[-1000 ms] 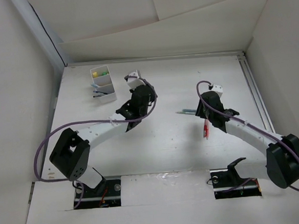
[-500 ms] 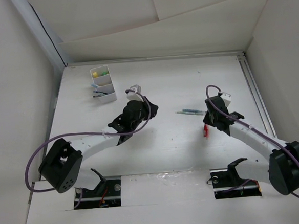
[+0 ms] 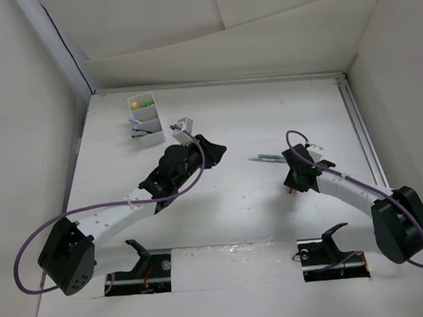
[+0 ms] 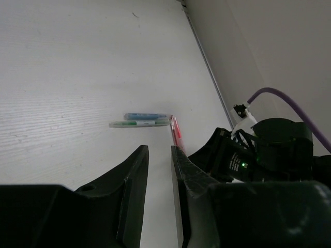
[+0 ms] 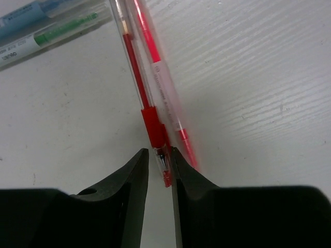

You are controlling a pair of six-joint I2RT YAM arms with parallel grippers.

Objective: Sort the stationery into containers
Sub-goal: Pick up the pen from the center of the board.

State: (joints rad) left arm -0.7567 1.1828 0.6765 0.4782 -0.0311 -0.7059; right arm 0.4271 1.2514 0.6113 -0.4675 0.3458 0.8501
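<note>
Two red pens lie side by side on the table. The tip of the one with a red grip [image 5: 148, 116] sits between my right gripper's [image 5: 160, 160] narrowly open jaws, against the right finger and not clamped. The other red pen [image 5: 166, 106] lies just to its right. A blue pen [image 4: 145, 115] and a green pen [image 4: 138, 123] lie together a little farther off. My left gripper [image 4: 160, 155] hovers near the table's middle, its jaws barely open with nothing between them. The white container [image 3: 152, 139] stands at the far left and holds yellow [image 3: 136, 104] and green [image 3: 147, 104] pieces.
A metal rail [image 3: 362, 133] runs along the table's right edge. White walls close in the table on the left, back and right. The right arm [image 4: 258, 150] shows at the right of the left wrist view, away from the left gripper.
The left arm has swung away from the container toward the middle of the table. The right gripper has come down over the red pens, and its jaws have parted slightly.
</note>
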